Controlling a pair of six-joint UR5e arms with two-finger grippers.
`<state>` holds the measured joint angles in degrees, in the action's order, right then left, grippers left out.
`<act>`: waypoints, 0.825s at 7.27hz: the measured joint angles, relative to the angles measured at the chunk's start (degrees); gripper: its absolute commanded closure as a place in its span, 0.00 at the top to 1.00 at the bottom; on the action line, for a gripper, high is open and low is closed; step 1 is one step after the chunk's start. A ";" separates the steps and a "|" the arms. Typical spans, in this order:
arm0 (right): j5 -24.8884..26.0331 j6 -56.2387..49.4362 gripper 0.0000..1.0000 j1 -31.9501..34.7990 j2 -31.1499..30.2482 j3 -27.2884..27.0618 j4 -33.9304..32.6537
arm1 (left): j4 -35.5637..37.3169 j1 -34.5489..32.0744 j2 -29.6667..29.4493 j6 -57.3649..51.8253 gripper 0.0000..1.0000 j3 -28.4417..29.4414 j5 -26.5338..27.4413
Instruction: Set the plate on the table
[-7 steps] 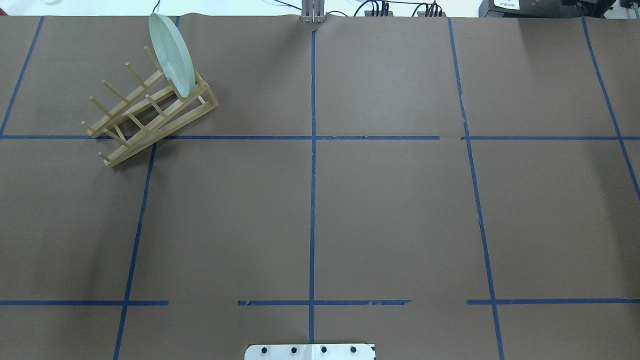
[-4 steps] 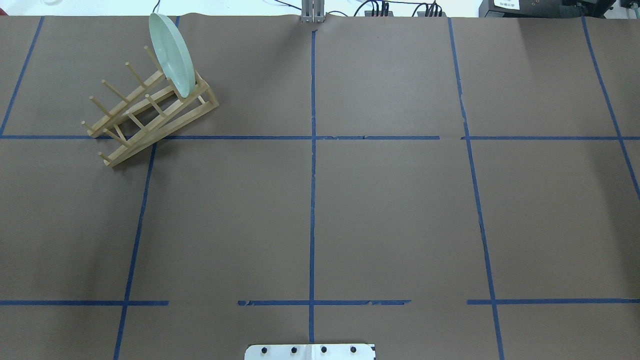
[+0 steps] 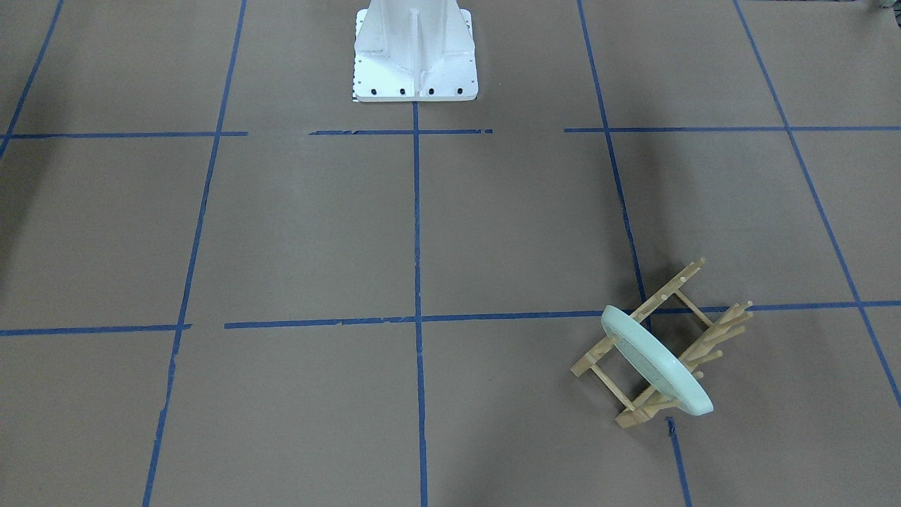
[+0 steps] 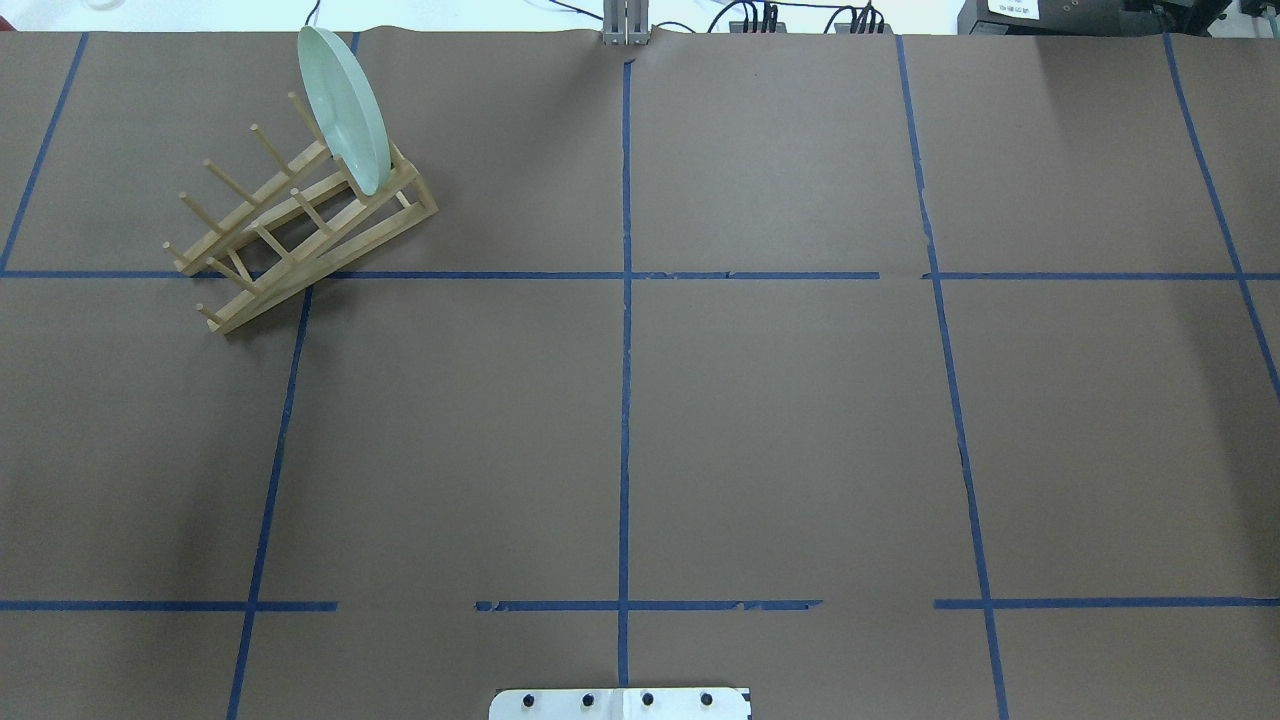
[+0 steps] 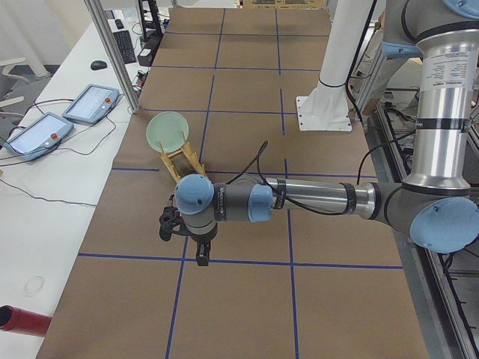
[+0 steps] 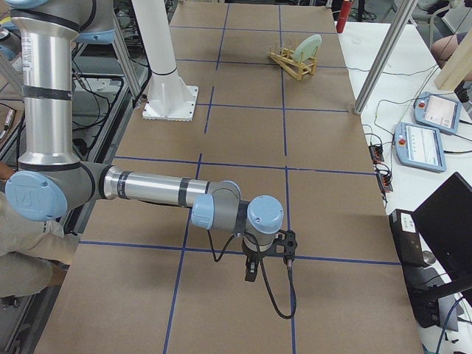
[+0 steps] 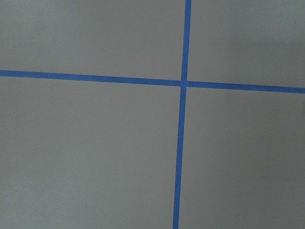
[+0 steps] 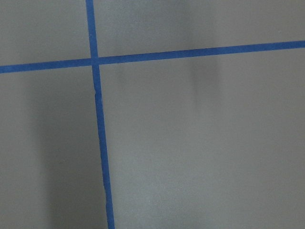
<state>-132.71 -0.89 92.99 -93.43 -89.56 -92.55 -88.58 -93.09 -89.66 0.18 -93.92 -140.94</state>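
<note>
Horizontally stretched, left arm (image 5: 299, 198) points left claw (image 5: 200, 254) down.

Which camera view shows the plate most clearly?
Overhead exterior: the plate stands on edge in the wooden rack, broad face visible. Front-facing shows it more edge-on; side views show it small; wrist views show only the table.

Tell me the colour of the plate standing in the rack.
Pale mint green, no pattern; the plate shows best in the overhead exterior view.
</note>
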 measured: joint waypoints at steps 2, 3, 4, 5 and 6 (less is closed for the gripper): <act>0.00 0.01 1.00 0.00 0.00 0.00 0.00 | -11.72 1.98 -0.69 12.20 1.00 1.56 -8.05; 0.00 0.01 1.00 0.00 0.00 0.00 0.00 | -21.57 4.19 -1.67 22.46 0.98 3.58 -9.54; 0.00 0.01 1.00 0.00 0.00 0.00 0.00 | -31.52 6.22 -3.47 35.05 0.99 6.39 -9.90; 0.00 0.01 1.00 0.00 0.00 0.00 0.00 | -39.24 7.75 -6.28 48.14 0.99 9.01 -9.76; 0.00 0.01 1.00 0.00 0.00 0.00 0.00 | -44.03 9.75 -10.14 60.11 1.00 10.52 -8.20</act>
<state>-132.72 -0.88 92.99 -93.43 -89.56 -92.55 -132.62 -83.34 -99.80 60.28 -83.40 -149.13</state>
